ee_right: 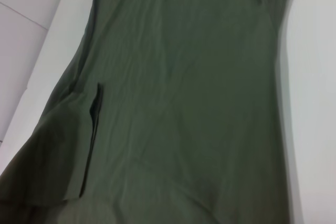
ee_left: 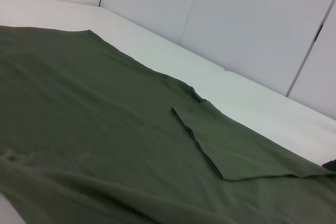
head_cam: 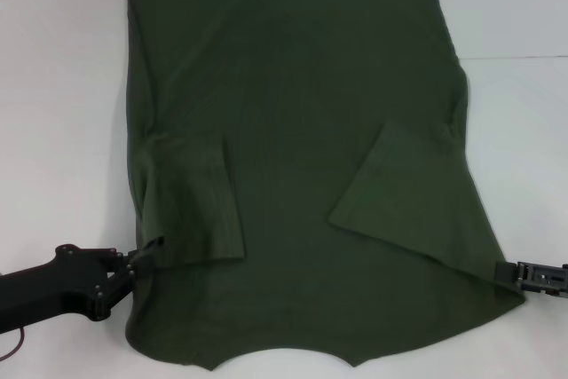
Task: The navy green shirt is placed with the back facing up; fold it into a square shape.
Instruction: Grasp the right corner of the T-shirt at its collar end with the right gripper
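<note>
Here, one large dark olive-green knit shirt (head_cam: 302, 130) lies flat on the white desk (head_cam: 62, 86), long axis running away from the robot, neck nearest, both sleeves folded inward. Two tools: the left tool (head_cam: 142, 259) pinches the shirt's near-left shoulder; the right tool (head_cam: 508, 272) touches its near-right edge, fingers unclear.

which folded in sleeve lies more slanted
The right sleeve of the navy green shirt: its cuff edge runs diagonally, while the left sleeve lies nearly straight.
</note>
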`<state>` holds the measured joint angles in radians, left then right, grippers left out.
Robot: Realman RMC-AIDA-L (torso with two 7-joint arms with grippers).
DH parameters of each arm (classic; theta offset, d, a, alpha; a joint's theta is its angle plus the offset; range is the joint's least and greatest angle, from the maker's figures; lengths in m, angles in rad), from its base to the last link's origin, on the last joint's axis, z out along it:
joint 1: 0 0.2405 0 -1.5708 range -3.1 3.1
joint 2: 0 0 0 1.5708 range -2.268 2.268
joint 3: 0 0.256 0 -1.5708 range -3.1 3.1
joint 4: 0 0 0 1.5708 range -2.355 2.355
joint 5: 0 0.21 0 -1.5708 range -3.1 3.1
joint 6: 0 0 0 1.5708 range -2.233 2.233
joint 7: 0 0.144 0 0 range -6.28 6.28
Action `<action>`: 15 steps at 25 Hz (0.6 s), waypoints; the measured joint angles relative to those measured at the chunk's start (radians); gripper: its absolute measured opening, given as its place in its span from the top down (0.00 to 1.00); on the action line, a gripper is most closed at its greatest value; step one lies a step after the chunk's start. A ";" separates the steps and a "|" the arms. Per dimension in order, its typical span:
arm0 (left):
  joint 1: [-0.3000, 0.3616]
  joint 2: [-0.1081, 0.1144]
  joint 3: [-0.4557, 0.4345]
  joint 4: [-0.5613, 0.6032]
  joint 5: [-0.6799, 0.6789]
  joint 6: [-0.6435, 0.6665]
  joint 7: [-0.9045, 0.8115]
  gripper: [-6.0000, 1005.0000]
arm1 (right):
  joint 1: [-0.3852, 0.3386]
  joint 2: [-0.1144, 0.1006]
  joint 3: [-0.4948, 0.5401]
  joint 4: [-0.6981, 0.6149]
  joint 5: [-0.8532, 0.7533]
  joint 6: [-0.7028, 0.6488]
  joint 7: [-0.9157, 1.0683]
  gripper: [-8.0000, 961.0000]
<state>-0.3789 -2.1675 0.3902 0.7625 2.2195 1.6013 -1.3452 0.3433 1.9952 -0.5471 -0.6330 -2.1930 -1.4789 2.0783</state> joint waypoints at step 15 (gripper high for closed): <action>0.000 0.002 -0.002 0.005 0.000 0.000 0.000 0.93 | 0.014 0.014 -0.010 0.000 0.001 -0.061 -0.006 0.12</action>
<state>-0.3789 -2.1659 0.3881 0.7670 2.2195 1.6015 -1.3452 0.3577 2.0096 -0.5567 -0.6335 -2.1925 -1.5402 2.0724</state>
